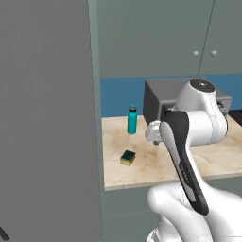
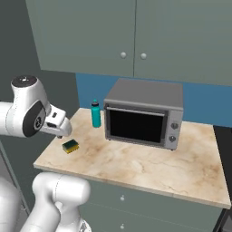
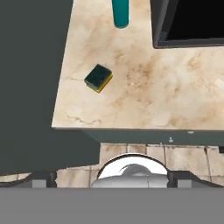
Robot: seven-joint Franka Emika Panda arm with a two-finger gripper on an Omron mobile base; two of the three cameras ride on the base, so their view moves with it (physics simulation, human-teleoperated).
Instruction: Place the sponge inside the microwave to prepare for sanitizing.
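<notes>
Sponge [image 3: 98, 78]: blocky, yellow, green-topped

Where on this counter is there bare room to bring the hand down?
Bare marble counter runs along the front edge, from the yellow, dark-topped sponge rightward before the boxy grey oven. The back left is tighter: the teal bottle stands close beside the oven.

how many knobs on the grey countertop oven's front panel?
2. Upper knob and lower knob, stacked on the right side of the oven front. The arm hides that panel in the left base view.
</notes>
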